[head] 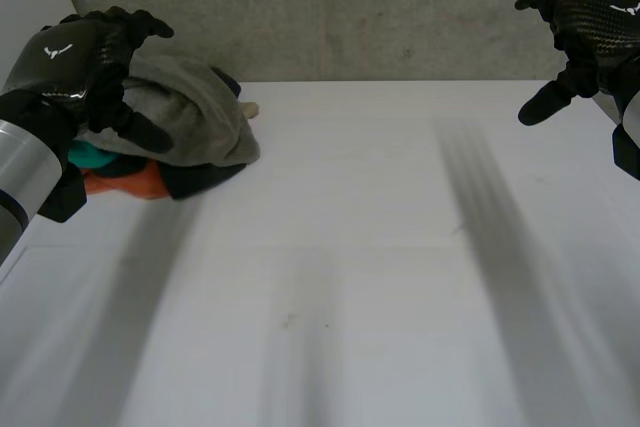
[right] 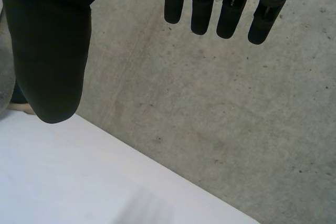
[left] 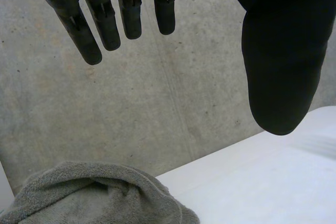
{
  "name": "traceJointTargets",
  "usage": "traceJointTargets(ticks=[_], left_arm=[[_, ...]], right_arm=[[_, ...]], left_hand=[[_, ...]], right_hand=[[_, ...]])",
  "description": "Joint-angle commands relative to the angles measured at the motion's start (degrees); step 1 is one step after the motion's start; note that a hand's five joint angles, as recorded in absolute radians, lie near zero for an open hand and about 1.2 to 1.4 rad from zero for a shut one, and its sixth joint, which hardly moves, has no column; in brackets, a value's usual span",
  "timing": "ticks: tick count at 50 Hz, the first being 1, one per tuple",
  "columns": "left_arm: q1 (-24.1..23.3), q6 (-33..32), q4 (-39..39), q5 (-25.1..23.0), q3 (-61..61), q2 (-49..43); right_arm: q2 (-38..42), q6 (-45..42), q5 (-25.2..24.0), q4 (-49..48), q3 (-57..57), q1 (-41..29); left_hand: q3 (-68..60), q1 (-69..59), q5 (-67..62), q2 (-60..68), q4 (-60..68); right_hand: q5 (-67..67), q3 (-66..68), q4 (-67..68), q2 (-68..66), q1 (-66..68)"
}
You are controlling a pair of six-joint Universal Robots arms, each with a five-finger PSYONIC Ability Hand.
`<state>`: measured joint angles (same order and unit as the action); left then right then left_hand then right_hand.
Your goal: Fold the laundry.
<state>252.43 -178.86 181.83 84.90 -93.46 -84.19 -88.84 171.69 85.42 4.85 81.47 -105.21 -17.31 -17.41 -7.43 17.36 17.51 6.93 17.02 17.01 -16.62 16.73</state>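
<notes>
A heap of laundry (head: 185, 127) lies at the table's far left, by the far edge. A grey towel (head: 200, 112) is on top, with teal (head: 90, 157), orange (head: 125, 182) and dark pieces under it. My left hand (head: 80, 67) hovers above the heap's left side, open, fingers straight and holding nothing. In the left wrist view the grey towel (left: 94, 195) lies below the fingers (left: 84, 30), apart from them. My right hand (head: 590, 27) is raised at the far right, open and empty, away from the heap. Its fingers (right: 231, 9) point forward, past the table's far edge.
A grey concrete floor shows beyond the table's far edge. The white table (head: 380, 277) stretches bare from the heap to the right and to the front. A small beige bit (head: 250, 109) pokes out behind the heap.
</notes>
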Motion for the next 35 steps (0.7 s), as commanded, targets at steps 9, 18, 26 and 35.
traceJointTargets(ticks=[9, 18, 26, 35], left_arm=[[-0.1, 0.0, 0.0, 0.0, -0.2, 0.0], [-0.1, -0.9, 2.1, 0.3, 0.6, -0.6], [0.4, -9.6, 6.2, 6.8, 12.3, -15.8], [4.9, -33.0, 7.4, 8.2, 31.5, -40.2]], right_arm=[[0.1, 0.1, -0.1, -0.2, 0.4, 0.0], [0.1, 0.1, -0.2, -0.1, 0.4, 0.0], [0.1, -0.2, -0.4, -0.1, 0.1, 0.0], [1.3, -0.5, -0.8, 0.0, 0.4, 0.0]], left_hand=[[7.3, 7.4, 7.4, -7.4, -7.5], [7.3, 7.4, 7.4, -7.4, -7.5], [6.8, 6.9, 6.9, -6.8, -7.0], [6.8, 6.9, 6.9, -6.8, -7.0]], right_hand=[[-6.9, -7.0, -7.0, 6.6, -6.7], [-6.9, -7.0, -7.0, 6.6, -6.7], [-6.9, -7.0, -7.0, 6.6, -6.7], [-6.9, -7.0, -7.0, 6.6, -6.7]])
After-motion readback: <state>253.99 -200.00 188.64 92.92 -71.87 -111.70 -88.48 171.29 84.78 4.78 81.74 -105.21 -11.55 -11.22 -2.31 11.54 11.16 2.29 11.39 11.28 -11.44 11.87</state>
